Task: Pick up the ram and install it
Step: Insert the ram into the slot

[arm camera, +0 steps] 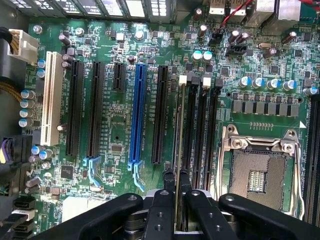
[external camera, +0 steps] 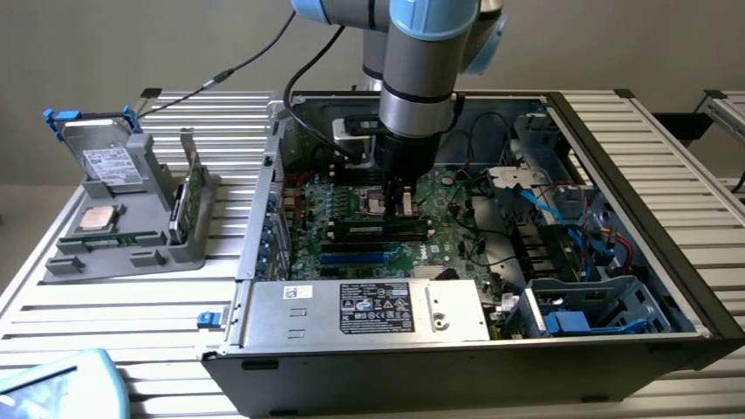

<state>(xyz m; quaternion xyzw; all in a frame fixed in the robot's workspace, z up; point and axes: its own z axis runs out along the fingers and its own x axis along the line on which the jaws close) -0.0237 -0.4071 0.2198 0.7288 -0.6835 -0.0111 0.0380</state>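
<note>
From the wrist camera I see the ram [arm camera: 178,145] edge-on: a thin, narrow stick showing as a pale sliver, standing on its long edge. It is pinched between the two black fingers of the gripper [arm camera: 176,176]. It runs parallel to the black memory slots [arm camera: 193,135], lined up with the slot farthest from the CPU socket [arm camera: 260,170]. I cannot tell whether it is seated. In the exterior view it sits over the board's middle, at twelve o'clock from the silver power supply [external camera: 361,310].
</note>
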